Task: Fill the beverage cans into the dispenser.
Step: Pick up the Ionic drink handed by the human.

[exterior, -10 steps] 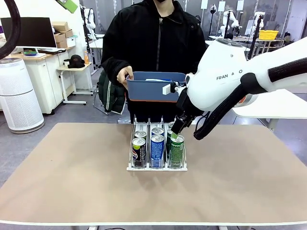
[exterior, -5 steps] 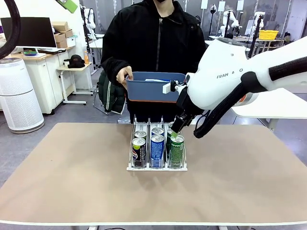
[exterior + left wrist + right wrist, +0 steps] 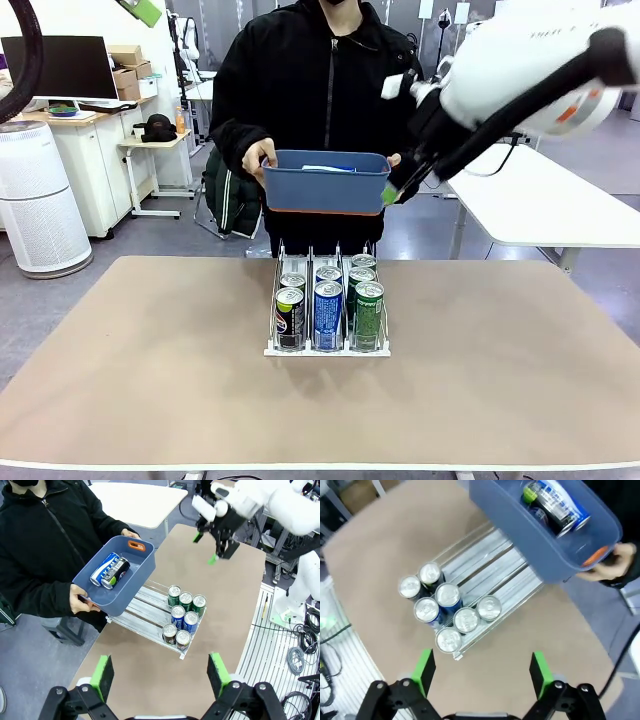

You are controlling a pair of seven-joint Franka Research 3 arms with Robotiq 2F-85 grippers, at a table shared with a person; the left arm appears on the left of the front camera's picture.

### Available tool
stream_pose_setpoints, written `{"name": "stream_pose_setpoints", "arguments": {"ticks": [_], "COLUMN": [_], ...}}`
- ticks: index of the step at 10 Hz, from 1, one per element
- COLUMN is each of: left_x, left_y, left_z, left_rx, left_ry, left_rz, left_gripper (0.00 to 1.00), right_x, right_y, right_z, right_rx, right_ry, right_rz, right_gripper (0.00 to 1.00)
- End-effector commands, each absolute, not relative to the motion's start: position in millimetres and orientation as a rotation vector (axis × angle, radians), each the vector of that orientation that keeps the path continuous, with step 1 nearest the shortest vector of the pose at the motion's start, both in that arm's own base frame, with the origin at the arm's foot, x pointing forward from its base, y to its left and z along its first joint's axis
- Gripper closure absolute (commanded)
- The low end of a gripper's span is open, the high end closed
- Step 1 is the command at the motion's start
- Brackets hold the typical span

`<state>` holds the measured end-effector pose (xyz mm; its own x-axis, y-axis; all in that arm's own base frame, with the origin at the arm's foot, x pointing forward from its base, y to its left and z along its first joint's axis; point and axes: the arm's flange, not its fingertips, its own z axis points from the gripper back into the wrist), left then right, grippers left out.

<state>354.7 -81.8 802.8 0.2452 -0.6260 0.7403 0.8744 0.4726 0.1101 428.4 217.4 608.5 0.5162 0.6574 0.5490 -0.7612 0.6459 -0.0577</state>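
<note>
Front view: lifted right gripper (image 3: 396,190) off green can (image 3: 368,315) in dispenser (image 3: 325,350), up beside held blue bin (image 3: 325,188), jaws spread and empty; left gripper (image 3: 161,675) likewise spread. Probably fetching another.

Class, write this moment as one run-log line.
right pincer open, empty | left pincer open, empty | dispenser holds seven cans | person holds bin, more cans inside
</note>
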Motion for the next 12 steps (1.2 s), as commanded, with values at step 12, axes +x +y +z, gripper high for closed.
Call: {"name": "stream_pose_setpoints", "arguments": {"ticks": [12], "left_x": [354.3], "left_y": [-81.6], "left_z": [801.9], "left_rx": [-0.371], "left_ry": [-0.811], "left_rz": [-1.057], "left_gripper": [0.0], "right_x": [434.2], "right_y": [146.9], "right_z": [826.6], "right_rx": [0.394], "right_ry": [-0.575], "right_rz": [0.828], "right_gripper": [0.0]}}
